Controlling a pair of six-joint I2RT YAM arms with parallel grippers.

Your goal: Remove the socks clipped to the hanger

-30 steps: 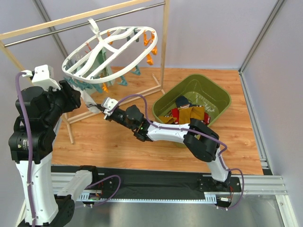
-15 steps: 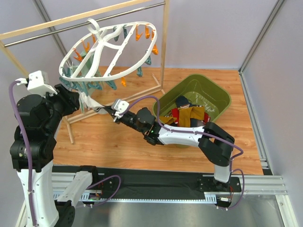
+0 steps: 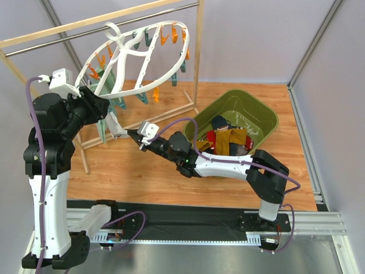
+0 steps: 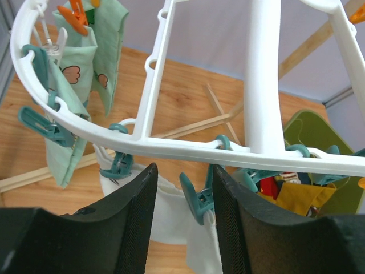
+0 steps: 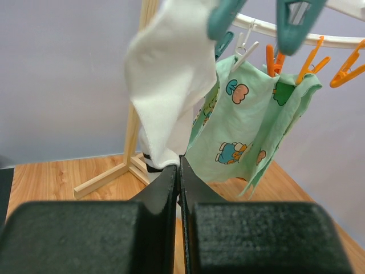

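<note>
The white hanger (image 3: 137, 54) hangs tilted from the rail, its far side raised. From its near rim (image 4: 171, 142) a teal clip (image 4: 197, 200) holds a white sock (image 4: 168, 214). My left gripper (image 4: 183, 171) is open, and that clip sits between its fingers, close to the right one. My right gripper (image 5: 180, 162) is shut on the lower end of the white sock (image 5: 165, 85), which runs taut between the hanger and the gripper (image 3: 132, 133). One mint green printed cloth hangs beside it on orange and white clips. In the top view my left gripper (image 3: 104, 110) is just under the rim.
An olive green bin (image 3: 268, 120) at the right holds red, mustard and dark socks (image 3: 225, 137). The wooden and metal rail frame (image 3: 197, 57) stands behind the hanger, with its foot bars (image 3: 171, 114) on the floor. Loose orange and teal clips (image 3: 165, 37) dangle from the far rim.
The hanger has tipped up steeply on its far side. My left arm has shifted at the rim, and my right gripper has shifted right with the white sock's end.
</note>
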